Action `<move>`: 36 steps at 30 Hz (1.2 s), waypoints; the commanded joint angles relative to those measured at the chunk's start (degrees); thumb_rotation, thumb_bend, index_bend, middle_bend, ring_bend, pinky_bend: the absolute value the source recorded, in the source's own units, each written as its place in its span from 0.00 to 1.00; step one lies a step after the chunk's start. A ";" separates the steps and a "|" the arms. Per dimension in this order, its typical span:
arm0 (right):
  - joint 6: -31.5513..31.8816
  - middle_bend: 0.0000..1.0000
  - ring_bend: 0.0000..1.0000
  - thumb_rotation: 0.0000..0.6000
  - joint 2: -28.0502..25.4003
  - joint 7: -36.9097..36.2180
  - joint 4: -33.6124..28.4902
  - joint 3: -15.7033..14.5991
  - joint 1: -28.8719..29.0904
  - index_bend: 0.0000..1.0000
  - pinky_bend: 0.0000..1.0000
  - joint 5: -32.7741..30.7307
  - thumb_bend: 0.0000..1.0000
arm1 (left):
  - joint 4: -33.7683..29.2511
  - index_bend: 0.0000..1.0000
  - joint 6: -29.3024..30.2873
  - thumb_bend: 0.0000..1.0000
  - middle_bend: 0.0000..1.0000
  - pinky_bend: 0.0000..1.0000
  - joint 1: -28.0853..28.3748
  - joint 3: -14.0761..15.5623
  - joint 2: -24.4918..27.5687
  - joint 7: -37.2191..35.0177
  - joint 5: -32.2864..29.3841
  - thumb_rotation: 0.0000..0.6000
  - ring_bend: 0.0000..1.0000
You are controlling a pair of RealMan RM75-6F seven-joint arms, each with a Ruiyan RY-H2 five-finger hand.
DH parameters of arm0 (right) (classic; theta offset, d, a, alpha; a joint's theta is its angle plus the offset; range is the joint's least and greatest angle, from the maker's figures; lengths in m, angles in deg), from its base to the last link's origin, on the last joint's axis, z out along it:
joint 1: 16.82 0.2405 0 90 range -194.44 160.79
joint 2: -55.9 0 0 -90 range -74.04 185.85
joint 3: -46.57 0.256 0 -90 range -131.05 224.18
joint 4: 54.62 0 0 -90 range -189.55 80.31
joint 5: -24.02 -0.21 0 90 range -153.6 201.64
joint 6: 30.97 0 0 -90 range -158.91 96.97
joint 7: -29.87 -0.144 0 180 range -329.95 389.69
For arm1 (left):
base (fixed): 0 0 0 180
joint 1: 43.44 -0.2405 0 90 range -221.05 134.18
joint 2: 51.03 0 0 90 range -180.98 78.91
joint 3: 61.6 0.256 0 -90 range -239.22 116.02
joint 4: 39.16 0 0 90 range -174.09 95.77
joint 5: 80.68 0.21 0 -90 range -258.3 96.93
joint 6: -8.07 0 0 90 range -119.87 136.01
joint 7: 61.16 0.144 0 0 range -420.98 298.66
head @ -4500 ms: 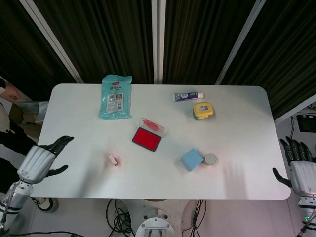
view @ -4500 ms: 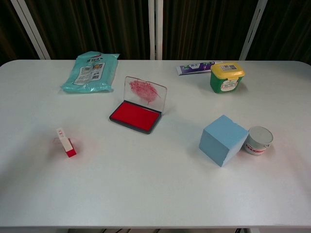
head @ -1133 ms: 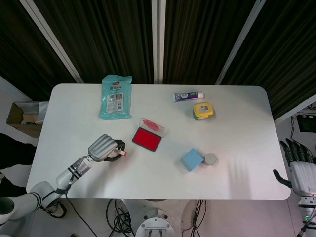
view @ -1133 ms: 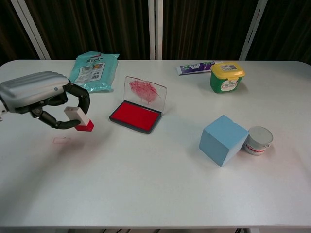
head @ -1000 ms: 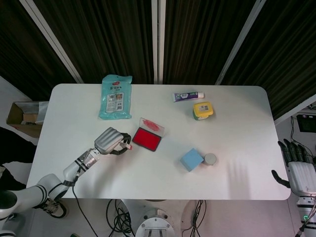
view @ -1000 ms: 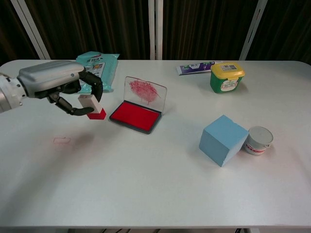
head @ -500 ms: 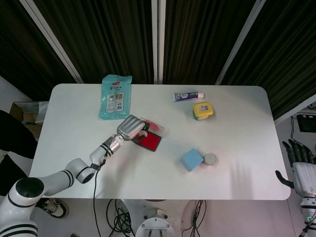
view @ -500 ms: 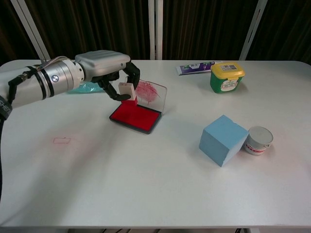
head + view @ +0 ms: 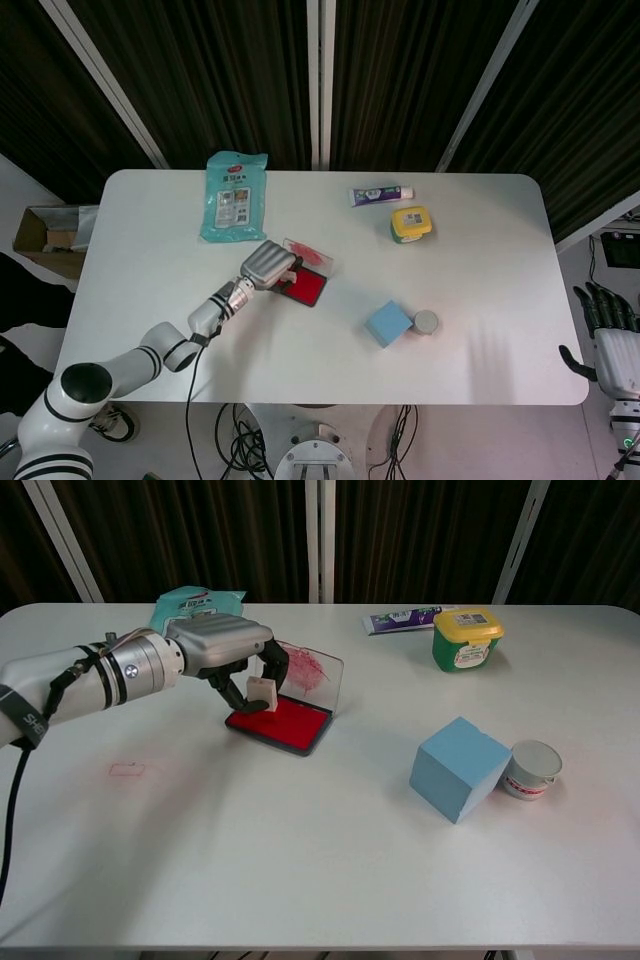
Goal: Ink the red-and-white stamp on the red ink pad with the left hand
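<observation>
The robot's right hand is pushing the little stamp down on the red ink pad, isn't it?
Not quite: it is the left hand pushing the stamp on the red ink pad, as the chest view shows. The right hand hangs off the table's edge.

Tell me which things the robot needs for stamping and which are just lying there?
Needed: left hand, red-and-white stamp, red ink pad.

Just lying there: wet wipes pack, toothpaste tube, yellow-lidded green tub, blue cube, small white cup.

A white table (image 9: 480,300) stands before dark curtains (image 9: 400,80) (pale strips between).
</observation>
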 commanded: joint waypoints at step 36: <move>-1.64 0.00 0.00 1.00 0.74 0.01 0.44 0.26 1.18 0.00 0.00 -0.10 0.17 | -25.32 0.59 14.23 0.39 0.58 1.00 -16.29 9.50 21.34 0.11 0.04 1.00 1.00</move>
